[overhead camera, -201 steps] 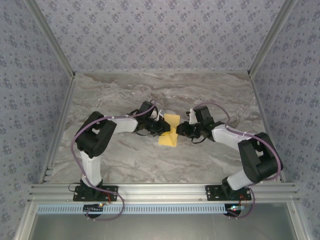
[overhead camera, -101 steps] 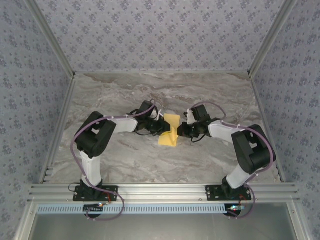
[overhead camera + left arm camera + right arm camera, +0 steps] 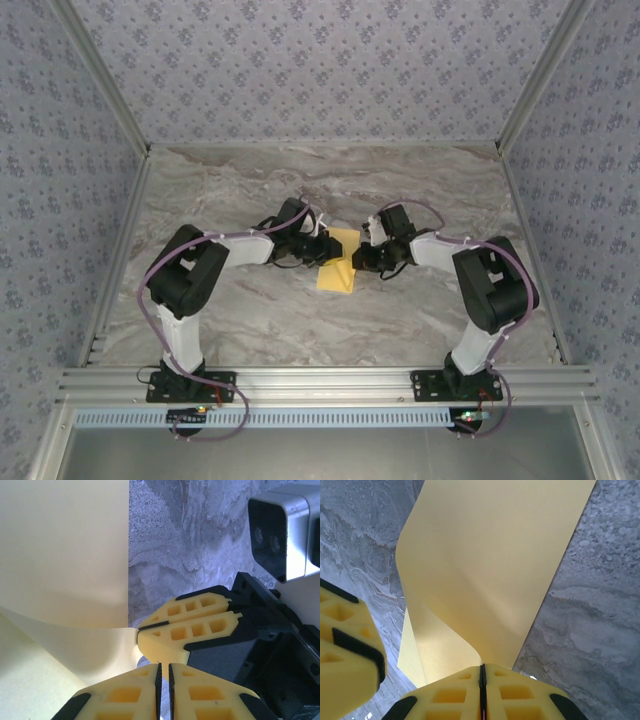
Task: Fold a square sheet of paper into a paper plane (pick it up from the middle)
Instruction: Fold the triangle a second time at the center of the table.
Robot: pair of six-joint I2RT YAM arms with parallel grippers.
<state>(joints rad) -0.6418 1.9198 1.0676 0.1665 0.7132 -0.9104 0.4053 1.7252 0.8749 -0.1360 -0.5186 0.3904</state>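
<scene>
The square sheet of paper lies mid-table between both grippers, pale yellow and partly curled over itself. My right gripper is shut on its right edge; in the right wrist view the sheet rises from the closed jaws and bends back in a loop. In the left wrist view the right gripper pinches the curled paper at its tip. My left gripper sits at the sheet's left side, jaws shut to a thin slit with no paper visible between them. One left fingertip stands beside the loop.
Grey marble table stretches bare behind and to both sides of the arms. Patterned walls and aluminium posts close it in; a metal rail runs along the near edge. The right wrist's camera housing hangs close above the right fingers.
The right gripper has closed on the paper's edge. The right arm's elbow has swung in toward the centre. The left arm has stayed nearly still.
</scene>
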